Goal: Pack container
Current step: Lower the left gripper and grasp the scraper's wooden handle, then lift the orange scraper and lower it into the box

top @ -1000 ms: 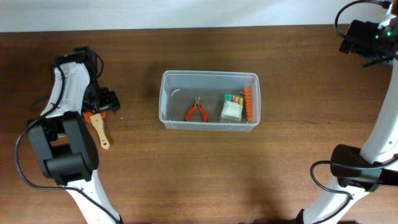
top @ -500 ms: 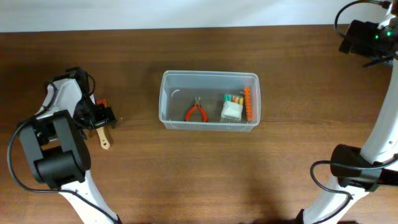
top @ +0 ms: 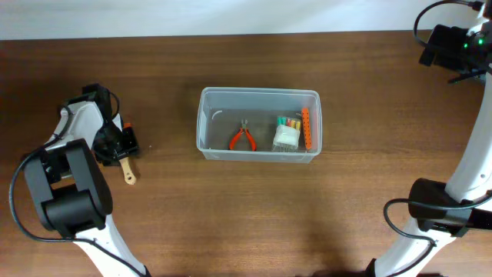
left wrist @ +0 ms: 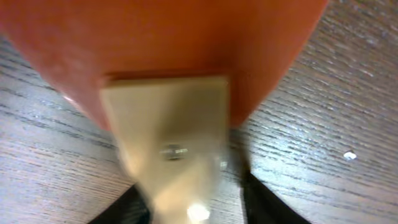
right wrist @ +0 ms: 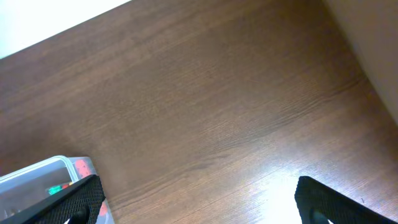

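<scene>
The container [top: 260,91], a clear tub, stands mid-table holding red pliers [top: 243,138], a white pack [top: 286,137] and an orange strip [top: 307,128]. A spatula [top: 128,172] with an orange head and pale wooden handle lies at the far left. My left gripper [top: 121,143] sits low over it. In the left wrist view the handle [left wrist: 166,118] runs between the black fingers [left wrist: 273,208]; the jaws have narrowed round it, with a sliver of table showing on the right. My right gripper [right wrist: 199,208] hangs open and empty over the back right; the container's corner [right wrist: 37,177] shows there.
A pale wall edge [right wrist: 373,43] borders the table at the back right. Bare brown wood lies between the spatula and the container, and in front of the container.
The left arm drew back toward the left and settled lower over the spatula, and its jaws narrowed round the handle. The right arm has stayed still.
</scene>
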{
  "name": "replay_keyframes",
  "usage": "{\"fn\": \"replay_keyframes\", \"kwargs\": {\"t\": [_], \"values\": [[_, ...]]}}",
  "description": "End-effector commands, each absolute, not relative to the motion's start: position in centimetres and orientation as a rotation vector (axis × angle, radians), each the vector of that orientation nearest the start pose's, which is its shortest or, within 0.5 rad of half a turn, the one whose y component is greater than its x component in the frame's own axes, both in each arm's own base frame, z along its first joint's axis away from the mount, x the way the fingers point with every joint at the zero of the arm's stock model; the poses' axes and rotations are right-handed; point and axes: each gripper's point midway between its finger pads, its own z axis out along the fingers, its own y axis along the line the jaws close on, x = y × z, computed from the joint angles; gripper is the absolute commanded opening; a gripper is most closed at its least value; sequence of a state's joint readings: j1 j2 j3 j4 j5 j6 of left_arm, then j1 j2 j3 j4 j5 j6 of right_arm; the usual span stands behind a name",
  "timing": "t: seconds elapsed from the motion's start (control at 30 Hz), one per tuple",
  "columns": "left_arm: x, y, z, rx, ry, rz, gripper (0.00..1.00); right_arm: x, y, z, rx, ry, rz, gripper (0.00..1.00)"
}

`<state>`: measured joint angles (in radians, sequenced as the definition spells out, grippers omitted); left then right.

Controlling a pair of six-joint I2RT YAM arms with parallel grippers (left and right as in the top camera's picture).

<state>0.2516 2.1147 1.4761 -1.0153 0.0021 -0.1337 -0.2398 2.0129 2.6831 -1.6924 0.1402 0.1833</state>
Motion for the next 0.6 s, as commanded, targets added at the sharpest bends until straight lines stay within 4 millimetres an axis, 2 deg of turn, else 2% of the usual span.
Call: {"fn": "replay_keyframes", "kwargs": {"t": [0.0, 0.1, 0.27, 0.4, 0.47, 0.57], "values": [[34.5, 8.7, -1.6, -0.626, 3.21, -0.027, 0.35, 39.5, -12.3, 34.4, 0.598, 2.521, -0.202, 0.99], [34.5, 8.7, -1.6, -0.626, 3.21, -0.027, 0.25, 39.5, -12.2, 34.4, 0.598, 2.521, -0.201, 0.99], [34.5, 8.7, -1.6, -0.639, 3.207, -0.027, 0.24, 39.5, -12.3, 34.4, 0.598, 2.521, -0.202, 0.99], [34.6, 8.6, -1.6, -0.639, 3.204, -0.04, 0.15, 39.5, -12.3, 34.4, 0.598, 2.521, -0.202, 0.99], [34.9, 8.6, -1.2, -0.636, 3.189, -0.042, 0.06, 39.5, -12.3, 34.4, 0.598, 2.521, -0.202, 0.99], [36.5, 9.0, 0.8, -0.62, 3.116, -0.035, 0.04, 39.5, -12.3, 34.4, 0.599, 2.521, -0.202, 0.99]]}}
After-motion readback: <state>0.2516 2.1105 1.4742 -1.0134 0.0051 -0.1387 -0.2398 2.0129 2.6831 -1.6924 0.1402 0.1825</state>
